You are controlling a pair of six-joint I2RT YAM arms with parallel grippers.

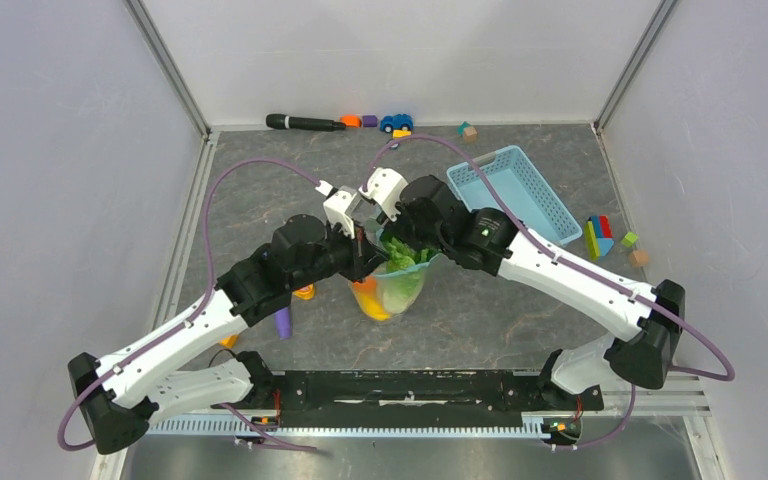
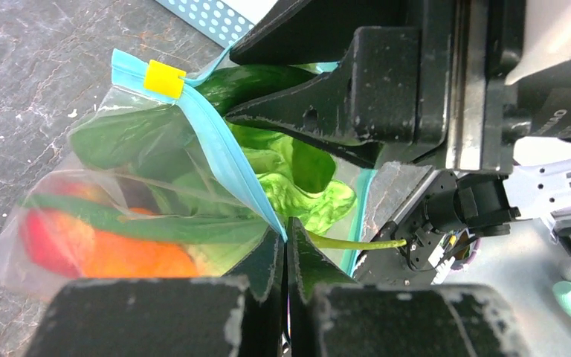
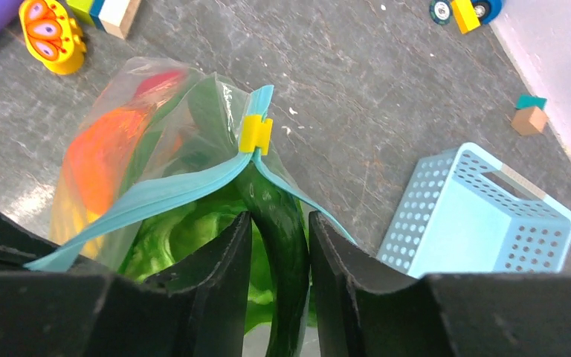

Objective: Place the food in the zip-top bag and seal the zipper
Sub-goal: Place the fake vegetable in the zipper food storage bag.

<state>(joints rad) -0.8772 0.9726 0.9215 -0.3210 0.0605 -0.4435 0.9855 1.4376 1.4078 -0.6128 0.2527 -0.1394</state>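
- Left gripper (image 2: 286, 242): jaws pressed together, pinching the zipper (image 2: 227, 160) near one end of the zip-top bag (image 2: 130, 149) and holding the mouth up.
- Right gripper (image 3: 279, 230): jaws closed on a long green pod (image 3: 271, 197), whose tip enters the mouth beside the yellow slider (image 3: 255, 134).
- Step, judged: loading the last food; sealing not begun.
- Next move calls for pushing the pod fully below the zipper line, releasing it, then running the slider along the strip.
- Bag contents: green lettuce (image 2: 297, 193), an orange (image 2: 134, 260), a red fruit (image 2: 41, 234).
- Light-blue basket (image 3: 446, 208): well apart on the table (image 3: 386, 89), nothing visible inside.
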